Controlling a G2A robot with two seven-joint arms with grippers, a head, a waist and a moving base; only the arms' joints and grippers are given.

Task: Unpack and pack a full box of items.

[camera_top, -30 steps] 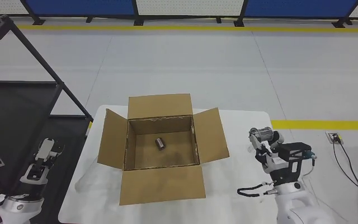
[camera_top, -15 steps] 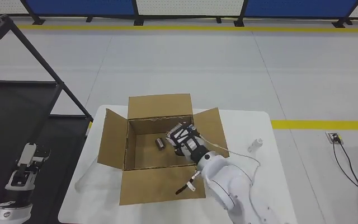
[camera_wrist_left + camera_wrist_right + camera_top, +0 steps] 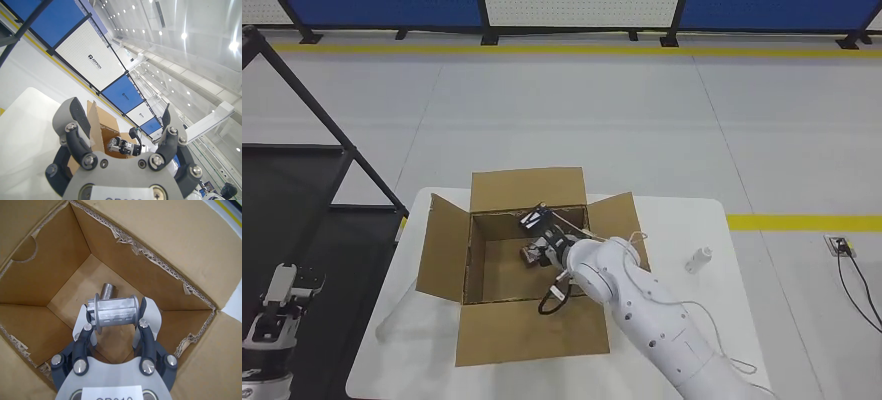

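An open cardboard box [image 3: 527, 190] stands on the white table [image 3: 682, 225]. My right gripper [image 3: 115, 313] hangs inside the box's opening, shut on a flanged metal spool [image 3: 116, 312] held crosswise between its fingers. Below it, on the box floor, lies a small metal cylinder [image 3: 108, 291]. In the top view the right gripper [image 3: 542, 243] is over the box's back middle. My left gripper [image 3: 121, 111] is open and holds nothing; it sits off the table's left edge [image 3: 280, 295], facing the box [image 3: 94, 121] from the side.
A small white bottle [image 3: 698, 260] lies on the table to the right of the box. The box's four flaps are folded outward. A black metal frame [image 3: 332, 160] stands left of the table.
My right arm swung from the table's right side to over the box, carrying the metal spool. The left arm drew back toward the lower left.
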